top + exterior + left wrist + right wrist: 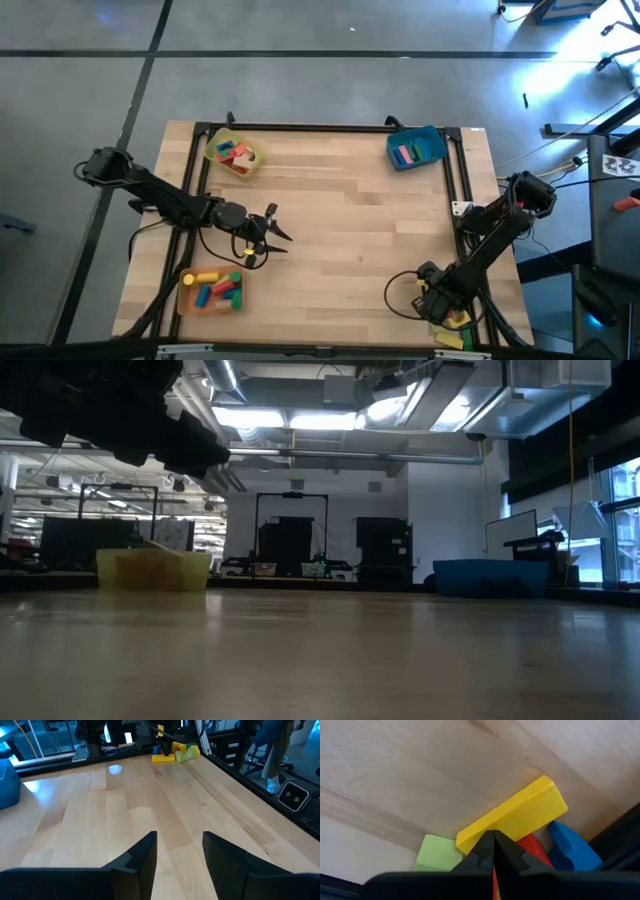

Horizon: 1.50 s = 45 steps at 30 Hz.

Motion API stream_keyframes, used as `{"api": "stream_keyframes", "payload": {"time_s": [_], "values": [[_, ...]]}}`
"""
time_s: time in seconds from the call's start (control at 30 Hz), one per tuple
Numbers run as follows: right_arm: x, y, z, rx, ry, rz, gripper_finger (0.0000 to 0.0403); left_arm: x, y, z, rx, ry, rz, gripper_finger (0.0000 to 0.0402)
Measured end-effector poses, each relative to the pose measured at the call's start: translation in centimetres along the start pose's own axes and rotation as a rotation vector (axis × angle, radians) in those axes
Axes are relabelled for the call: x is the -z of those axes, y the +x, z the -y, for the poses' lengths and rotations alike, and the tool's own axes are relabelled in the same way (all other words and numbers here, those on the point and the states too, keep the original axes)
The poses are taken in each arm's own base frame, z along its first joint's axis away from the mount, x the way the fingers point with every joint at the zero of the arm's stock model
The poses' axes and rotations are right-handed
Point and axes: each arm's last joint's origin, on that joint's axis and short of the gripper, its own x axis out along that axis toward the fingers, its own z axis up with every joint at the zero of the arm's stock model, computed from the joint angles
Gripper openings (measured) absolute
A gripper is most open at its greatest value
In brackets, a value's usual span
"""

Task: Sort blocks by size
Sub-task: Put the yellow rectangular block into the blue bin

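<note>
Right gripper (494, 851), fingers closed and empty, sits over the yellow bar (515, 817) at lower right; left gripper (179, 854) hovers open.

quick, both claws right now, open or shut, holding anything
left claw: open, empty, above the bare table.
right claw: shut at the yellow block; whether it grips anything cannot be told.

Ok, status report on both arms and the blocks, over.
Right gripper fingers shut, at the yellow bar in the near-right block pile. Left gripper open, empty, over bare table. Nothing in the way.
</note>
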Motion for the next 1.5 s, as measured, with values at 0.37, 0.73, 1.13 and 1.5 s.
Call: {"api": "stream_keyframes", "payload": {"time_s": [0.37,0.73,1.13,1.5], "values": [[-2.4,-0.6,-0.9,-0.091,0.043,0.224,0.0011,0.0,0.0,-0.1,-0.004,-0.002,-0.003,0.0143],[-2.5,-4.4,-1.8,-0.202,0.211,0.179,0.0011,0.0,0.0,-0.1,-0.004,-0.008,-0.003,0.0143],[-2.2,-4.1,-1.6,-0.127,0.515,0.159,0.0157,0.1,0.0,-0.1,-0.003,-0.007,-0.012,0.0143],[-3.5,-1.7,-2.4,-0.029,0.621,0.211,0.0303,0.1,0.0,-0.1,-0.003,-0.007,-0.011,0.0143]]}}
